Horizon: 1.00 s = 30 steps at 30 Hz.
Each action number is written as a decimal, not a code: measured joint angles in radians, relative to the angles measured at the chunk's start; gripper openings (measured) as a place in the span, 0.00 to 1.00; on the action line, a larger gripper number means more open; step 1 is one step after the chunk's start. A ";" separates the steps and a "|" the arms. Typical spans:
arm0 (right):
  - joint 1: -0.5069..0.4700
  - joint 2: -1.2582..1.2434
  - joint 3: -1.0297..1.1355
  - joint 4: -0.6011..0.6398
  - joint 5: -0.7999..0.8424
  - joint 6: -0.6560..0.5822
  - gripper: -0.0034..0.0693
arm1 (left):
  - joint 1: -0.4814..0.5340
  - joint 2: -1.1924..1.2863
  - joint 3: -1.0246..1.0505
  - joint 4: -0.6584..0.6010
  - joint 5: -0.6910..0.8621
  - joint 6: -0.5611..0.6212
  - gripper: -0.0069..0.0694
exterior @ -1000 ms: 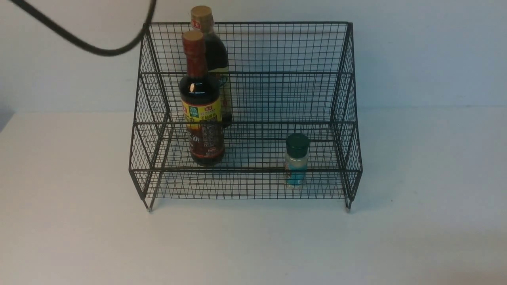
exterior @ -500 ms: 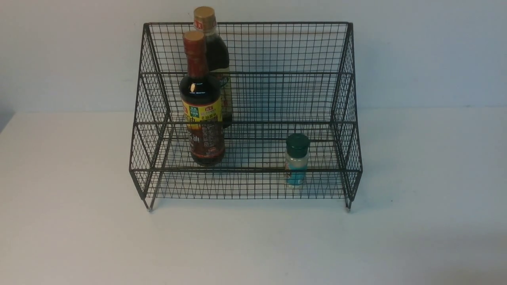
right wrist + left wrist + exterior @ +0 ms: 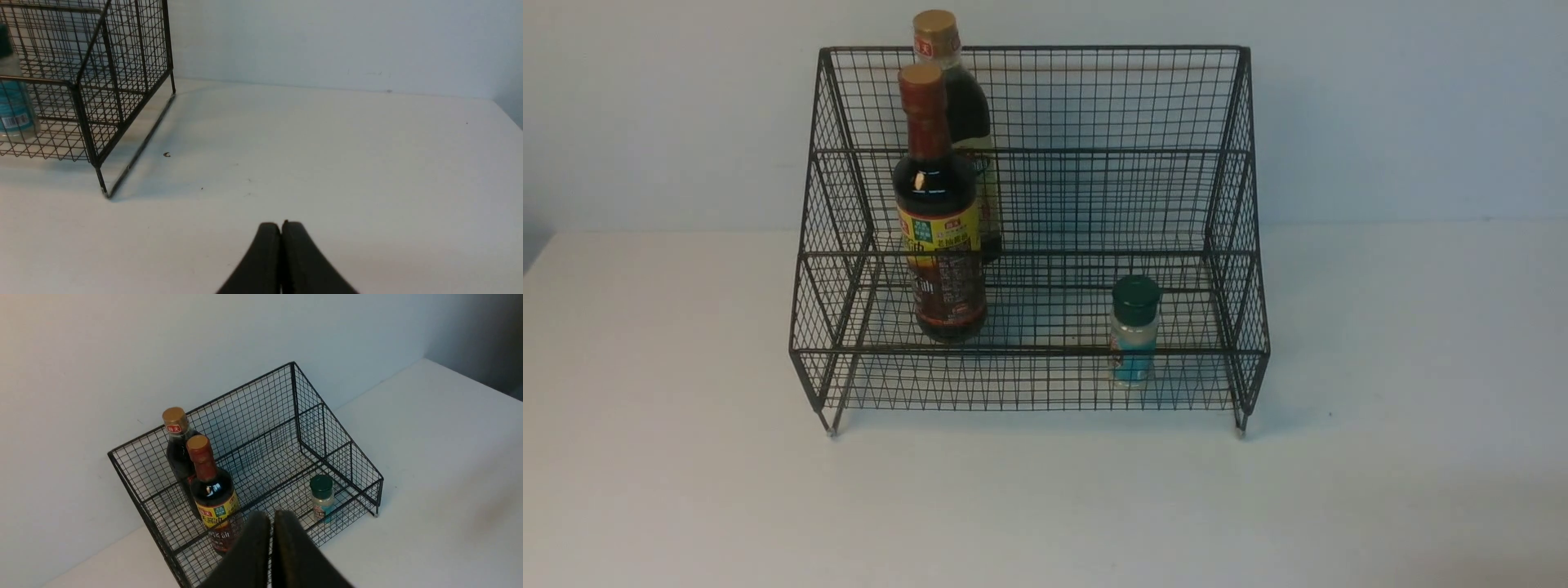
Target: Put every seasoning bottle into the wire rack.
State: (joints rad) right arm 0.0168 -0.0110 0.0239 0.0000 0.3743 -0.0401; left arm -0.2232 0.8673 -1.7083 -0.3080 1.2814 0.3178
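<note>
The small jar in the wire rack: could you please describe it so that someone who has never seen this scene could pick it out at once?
Find the black wire rack on the white table. On its lower front tier, toward the robot's right, stands the small jar, apart from the two tall bottles on the robot's left. It alone is short and clear, with a dark green cap and a turquoise label.

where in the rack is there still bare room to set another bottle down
Upper tier of the wire rack: bare from the cream-label bottle across to the rack's right side. Lower tier: a bare gap between the red-neck bottle and the small green-capped jar. Crowded at the left end, where both tall bottles stand.
</note>
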 joint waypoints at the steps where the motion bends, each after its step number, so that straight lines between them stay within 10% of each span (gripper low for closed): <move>1: 0.000 0.000 0.000 0.000 0.000 0.000 0.03 | 0.000 -0.013 0.000 0.013 0.000 -0.011 0.08; 8: 0.000 0.000 0.000 0.000 0.000 0.000 0.03 | 0.000 -0.091 0.013 0.249 0.003 -0.265 0.08; 16: 0.000 0.000 0.000 0.000 0.000 0.000 0.03 | 0.000 -0.192 0.246 0.341 -0.069 -0.292 0.08; 30: 0.000 0.000 0.000 0.000 0.000 0.000 0.03 | 0.001 -0.805 1.403 0.352 -0.847 -0.238 0.08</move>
State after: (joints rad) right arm 0.0168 -0.0110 0.0239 0.0000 0.3743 -0.0401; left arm -0.2221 0.0620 -0.3053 0.0444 0.4346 0.0793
